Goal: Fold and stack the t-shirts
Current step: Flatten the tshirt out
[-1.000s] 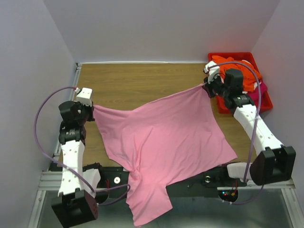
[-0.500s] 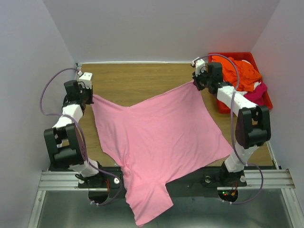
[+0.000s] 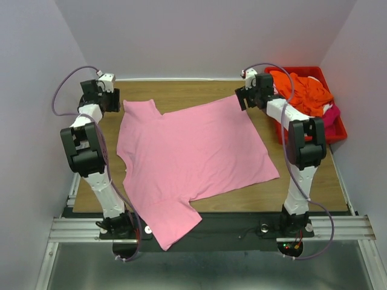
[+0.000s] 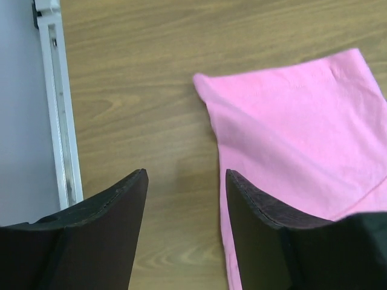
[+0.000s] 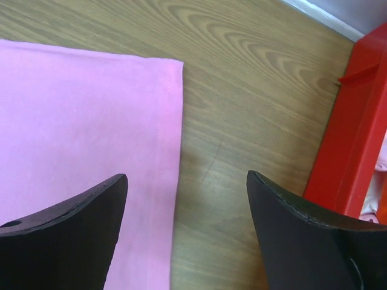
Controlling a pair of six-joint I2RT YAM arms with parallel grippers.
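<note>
A light pink t-shirt [image 3: 187, 151] lies spread flat on the wooden table, one sleeve hanging over the near edge. My left gripper [image 3: 113, 100] hovers open beside its far left corner; in the left wrist view the gripper [image 4: 185, 175] has bare wood between its fingers and the pink cloth [image 4: 290, 127] just to the right. My right gripper [image 3: 243, 99] is open at the far right corner; in the right wrist view the gripper [image 5: 186, 175] straddles the hem of the shirt [image 5: 84, 115], holding nothing. Orange [image 3: 302, 90] and magenta [image 3: 331, 118] t-shirts lie heaped in the bin.
A red plastic bin [image 3: 338, 134] stands at the table's far right, its wall [image 5: 357, 133] close to my right gripper. A metal rail [image 4: 57, 109] runs along the table's left edge. Walls enclose the back and both sides.
Both grippers carried the pink t-shirt's corners toward the back of the table, then opened and let go. The shirt now lies flat and farther back.
</note>
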